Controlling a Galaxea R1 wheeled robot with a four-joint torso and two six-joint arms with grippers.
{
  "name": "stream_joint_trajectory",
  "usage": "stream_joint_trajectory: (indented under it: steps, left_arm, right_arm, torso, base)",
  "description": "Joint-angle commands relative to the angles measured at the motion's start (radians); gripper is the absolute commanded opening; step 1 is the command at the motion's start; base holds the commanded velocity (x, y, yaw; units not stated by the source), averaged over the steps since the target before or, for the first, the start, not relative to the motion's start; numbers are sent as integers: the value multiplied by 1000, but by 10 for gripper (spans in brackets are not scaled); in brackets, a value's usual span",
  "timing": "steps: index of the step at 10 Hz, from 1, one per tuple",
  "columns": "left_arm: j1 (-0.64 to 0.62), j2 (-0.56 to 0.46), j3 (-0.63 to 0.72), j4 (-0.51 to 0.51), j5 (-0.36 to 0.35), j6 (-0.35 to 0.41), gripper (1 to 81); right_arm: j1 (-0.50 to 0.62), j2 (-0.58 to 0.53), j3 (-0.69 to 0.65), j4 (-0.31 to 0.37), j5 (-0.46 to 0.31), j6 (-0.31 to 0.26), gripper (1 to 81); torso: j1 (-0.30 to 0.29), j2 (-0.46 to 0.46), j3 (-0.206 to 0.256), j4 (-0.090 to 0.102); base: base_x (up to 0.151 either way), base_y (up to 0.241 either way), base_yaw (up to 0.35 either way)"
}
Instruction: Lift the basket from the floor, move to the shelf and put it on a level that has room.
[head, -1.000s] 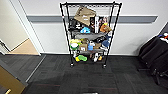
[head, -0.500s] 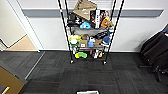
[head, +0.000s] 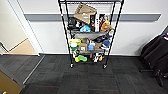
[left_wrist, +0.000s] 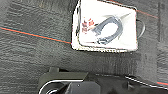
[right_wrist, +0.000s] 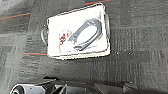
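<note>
The basket (left_wrist: 125, 37) stands on the floor (left_wrist: 30, 57), its white lining holding a dark grey U-shaped item and a small red and white thing. The right wrist view looks down on the same basket (right_wrist: 57, 25) on the dark carpet. In the head view the shelf (head: 90, 37), a tall black wire rack on casters, stands against the white wall. Its lower tiers are crowded with boxes and toys. Its top level (head: 91, 2) lies at the picture's upper edge, with a tilted cardboard box (head: 85, 13) just below it.
A doorway onto light tan flooring (head: 22, 47) opens at the left. A black chair or bag (head: 155, 55) sits at the right by the wall. A tan panel (head: 7, 85) fills the near left corner. Dark carpet (head: 100, 80) stretches in front of the rack.
The whole head picture has shifted, so the camera has moved. The shelf still looks about the same size, and its top reaches the picture's upper edge.
</note>
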Motion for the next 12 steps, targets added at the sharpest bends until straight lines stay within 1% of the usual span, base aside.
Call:
stream_joint_trajectory:
  steps: [1, 2, 3, 4, 6, 7, 9, 10, 12]
  left_arm:
    - [-63, -18, -3, -12, 52, -6, 811]
    - [-68, -18, -3, -12, 52, -9, 811]
    - [-73, -16, -3, -12, 52, -12, 811]
    - [-80, -16, -3, -12, 52, -12, 811]
    - [-95, -13, -3, -12, 53, -14, 811]
    - [-102, -13, -3, -12, 62, -14, 811]
    - [-115, -14, -3, -13, 65, -15, 811]
    - [-126, -16, -3, -13, 78, -23, 811]
    - [-141, -13, -3, -12, 84, -29, 811]
  right_arm:
    - [77, -6, 0, 10, -60, 4, 811]
    - [77, -7, -1, 13, -60, 4, 811]
    - [78, -9, -8, 19, -60, 4, 811]
    - [80, -9, -12, 19, -60, 4, 811]
    - [92, -12, -14, 18, -61, 13, 811]
    - [100, -12, -14, 16, -61, 22, 811]
    - [113, -12, -14, 15, -61, 24, 811]
    - [126, -12, -14, 15, -61, 24, 811]
    - [153, -13, -14, 19, -112, 24, 811]
  torso:
    - [62, -96, 0, 0]
    - [84, -131, 0, 0]
    - [105, -165, -44, 0]
    - [126, -198, -74, 0]
    - [159, -250, -116, 0]
    - [177, -280, -144, 0]
    - [222, -350, -209, 0]
    - [243, -384, -147, 0]
    - [276, -433, -170, 0]
  base:
    - [0, 0, 0]
    - [0, 0, 0]
    - [0, 0, 0]
    - [0, 0, 0]
    - [0, 0, 0]
    - [0, 0, 0]
    - [0, 0, 0]
    - [0, 0, 0]
    - [0, 0, 0]
